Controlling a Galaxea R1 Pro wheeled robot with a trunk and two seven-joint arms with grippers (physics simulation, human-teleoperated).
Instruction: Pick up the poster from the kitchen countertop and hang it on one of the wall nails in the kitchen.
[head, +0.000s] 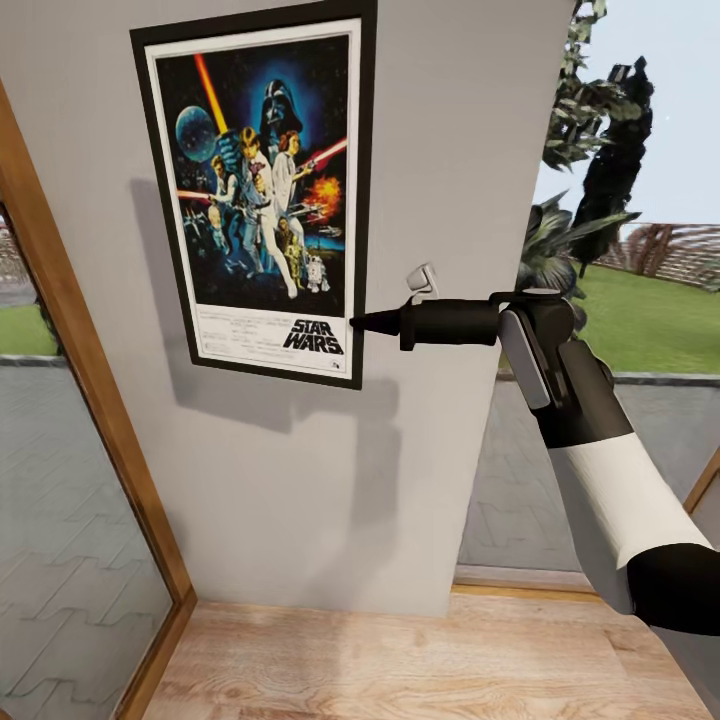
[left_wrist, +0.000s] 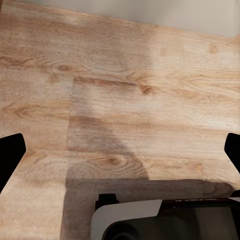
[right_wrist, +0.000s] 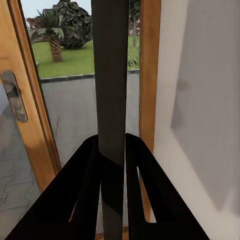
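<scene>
The poster (head: 262, 190) is held in front of the grey wall (head: 300, 480), upright and slightly tilted, with its Star Wars artwork facing me. My right gripper (head: 362, 322) reaches in from the right and is shut on the poster's lower right edge. In the right wrist view the poster (right_wrist: 111, 75) is a thin dark slab pinched between the two black fingers (right_wrist: 85, 190). A small pale metal piece (head: 422, 280) juts from the top of the gripper. My left gripper (left_wrist: 120, 150) hangs open over the wood floor, holding nothing. The kitchen countertop is out of view.
A wooden door frame (head: 80, 380) with glass borders the wall on the left. A window (head: 640, 300) onto a garden is on the right. Wood floor (head: 400, 660) runs below. A door handle (right_wrist: 14, 95) is beside the poster's edge.
</scene>
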